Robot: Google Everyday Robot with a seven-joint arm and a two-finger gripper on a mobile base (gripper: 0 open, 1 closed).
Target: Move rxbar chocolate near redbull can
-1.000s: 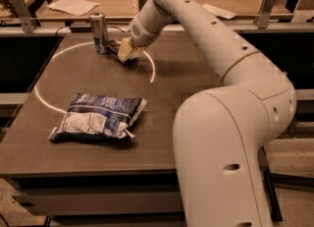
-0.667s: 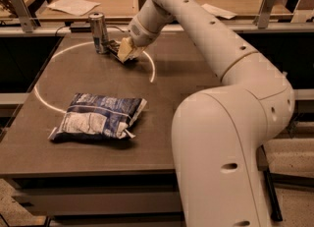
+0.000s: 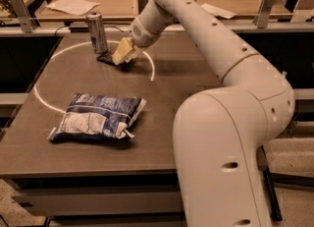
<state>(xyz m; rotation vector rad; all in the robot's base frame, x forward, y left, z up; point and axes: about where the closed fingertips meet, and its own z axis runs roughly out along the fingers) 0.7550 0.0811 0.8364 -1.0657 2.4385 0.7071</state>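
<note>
A brown tabletop [image 3: 73, 162] fills most of the camera view, with a thin white arc [image 3: 151, 68] drawn across its far half. At the front left lies a crinkled blue-and-white bag [image 3: 98, 116], flat on its side and well apart from everything else. Behind it, near the far left edge, a slim silver and blue drink can [image 3: 97, 32] stands upright just inside the arc. Right at the foot of the can, on its right side, a small dark chocolate bar [image 3: 105, 58] lies flat on the tabletop, very close to the can; whether the two touch cannot be told. The pale claw [image 3: 122, 53] slants down from the right, and its tip meets the right end of the bar, low over the tabletop. Whether the claw is clamped on the bar or only resting against it cannot be told. From the claw, the thick white arm [image 3: 206, 29] rises up and runs rightward, then bends down into the big white body [image 3: 225, 142] at the front right. A wooden bench [image 3: 122, 5] behind the tabletop carries a sheet of paper [image 3: 72, 6].
</note>
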